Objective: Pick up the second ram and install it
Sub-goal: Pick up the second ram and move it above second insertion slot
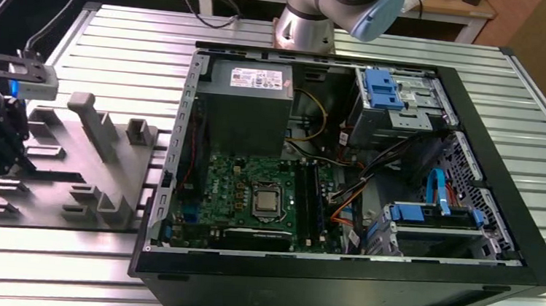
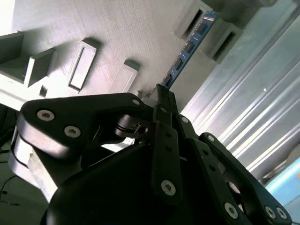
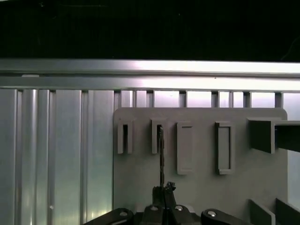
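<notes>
Gripper [image 2: 161, 93] with fingers clamped on one end of second ram [image 2: 187, 49]. Other end at a slot of grey fixture [image 1: 56, 180], on the exterior view's left of open computer case [image 1: 341, 279].

The claw [image 3: 162, 191] pinches one end of the second ram [image 3: 161, 154], seen edge-on as a thin dark strip reaching a slot [image 3: 157, 136] in the grey fixture [image 3: 204, 150] on the ribbed desk [image 3: 56, 150].

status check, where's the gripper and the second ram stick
Gripper shut on ram stick, at one end. Stick's far end at a slot of the grey fixture. Nothing seen in the way.
</notes>
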Robot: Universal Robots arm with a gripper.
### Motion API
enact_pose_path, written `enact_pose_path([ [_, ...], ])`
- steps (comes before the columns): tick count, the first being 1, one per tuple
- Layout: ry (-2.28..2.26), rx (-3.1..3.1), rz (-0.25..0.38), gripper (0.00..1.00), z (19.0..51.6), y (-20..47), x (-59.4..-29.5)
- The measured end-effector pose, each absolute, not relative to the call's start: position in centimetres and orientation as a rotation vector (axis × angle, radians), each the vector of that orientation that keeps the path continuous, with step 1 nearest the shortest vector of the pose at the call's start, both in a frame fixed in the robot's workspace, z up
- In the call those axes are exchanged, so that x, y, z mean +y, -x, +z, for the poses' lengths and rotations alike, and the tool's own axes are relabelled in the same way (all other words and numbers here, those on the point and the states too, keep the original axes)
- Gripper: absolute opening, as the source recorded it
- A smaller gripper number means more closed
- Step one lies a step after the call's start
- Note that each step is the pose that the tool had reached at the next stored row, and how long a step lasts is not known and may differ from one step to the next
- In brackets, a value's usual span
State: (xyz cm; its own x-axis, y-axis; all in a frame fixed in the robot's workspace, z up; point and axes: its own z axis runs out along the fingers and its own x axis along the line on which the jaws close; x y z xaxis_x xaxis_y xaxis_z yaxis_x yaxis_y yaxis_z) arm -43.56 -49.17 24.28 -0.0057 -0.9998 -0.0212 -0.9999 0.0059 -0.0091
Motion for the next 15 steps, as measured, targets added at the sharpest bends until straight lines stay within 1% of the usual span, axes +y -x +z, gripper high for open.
enact_pose_path([
  [15, 2.2, 2.213, 0.013, 0.11, 29.7, 43.6, -49.2],
])
